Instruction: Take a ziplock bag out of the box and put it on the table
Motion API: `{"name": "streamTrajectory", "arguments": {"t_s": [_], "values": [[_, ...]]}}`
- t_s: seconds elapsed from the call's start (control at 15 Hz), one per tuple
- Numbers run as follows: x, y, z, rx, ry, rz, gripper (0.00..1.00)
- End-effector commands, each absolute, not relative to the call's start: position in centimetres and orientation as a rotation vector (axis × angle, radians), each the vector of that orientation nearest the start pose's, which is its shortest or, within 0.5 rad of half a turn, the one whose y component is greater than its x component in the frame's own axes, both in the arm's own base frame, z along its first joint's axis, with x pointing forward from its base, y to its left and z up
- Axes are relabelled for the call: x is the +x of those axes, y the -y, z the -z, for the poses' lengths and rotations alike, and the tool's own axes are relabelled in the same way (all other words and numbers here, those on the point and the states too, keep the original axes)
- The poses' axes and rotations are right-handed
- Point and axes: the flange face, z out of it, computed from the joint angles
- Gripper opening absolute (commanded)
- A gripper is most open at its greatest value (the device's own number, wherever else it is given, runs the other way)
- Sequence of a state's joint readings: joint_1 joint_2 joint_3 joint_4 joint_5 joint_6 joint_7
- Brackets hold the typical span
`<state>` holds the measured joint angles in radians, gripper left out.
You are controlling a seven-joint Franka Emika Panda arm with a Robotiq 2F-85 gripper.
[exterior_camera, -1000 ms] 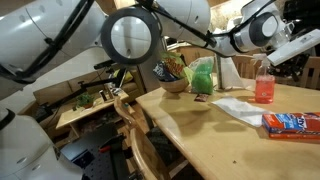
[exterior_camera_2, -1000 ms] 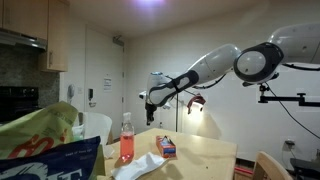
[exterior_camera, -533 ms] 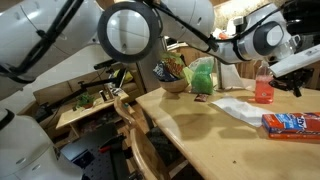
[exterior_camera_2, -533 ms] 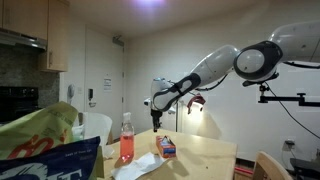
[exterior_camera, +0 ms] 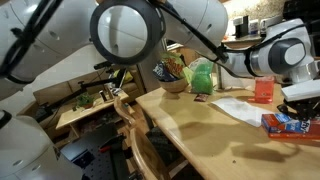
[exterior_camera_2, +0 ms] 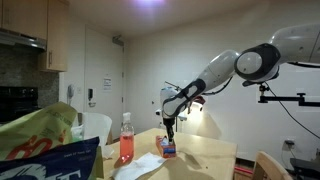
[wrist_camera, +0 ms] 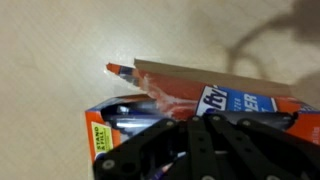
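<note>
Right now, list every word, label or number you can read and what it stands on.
"fy" and "ER": partial letters, the first dark on a white patch, the second white on blue, on the box, wrist view; the rest is hidden.
Yellow label on the box's end: print too small to read.
Red lettering on the foreground bag, in an exterior view: blurred, unreadable.

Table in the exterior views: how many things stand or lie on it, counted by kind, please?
Carton box: 1
Pink bottle: 1
Whitish limp sheet: 1
Green bag: 1
Bowl: 1
Small dark packet: 1
Total that can be told apart: 6
</note>
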<state>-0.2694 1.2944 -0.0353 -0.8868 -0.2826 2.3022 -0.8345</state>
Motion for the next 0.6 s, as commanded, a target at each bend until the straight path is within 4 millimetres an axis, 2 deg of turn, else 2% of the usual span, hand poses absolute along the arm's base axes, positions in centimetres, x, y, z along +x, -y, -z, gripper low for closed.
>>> {"name": "streamTrajectory", "arguments": {"t_s": [0.0,0.33,0.53], "values": [[74.25,23.23,-9.81,-3.178,1.153,-0.140,0.00],[73.66,23.16,-9.18,-3.183,1.163,-0.184,0.00],[73.43,23.21,-9.50,-3.241,1.216,-0.263,0.00]]}}
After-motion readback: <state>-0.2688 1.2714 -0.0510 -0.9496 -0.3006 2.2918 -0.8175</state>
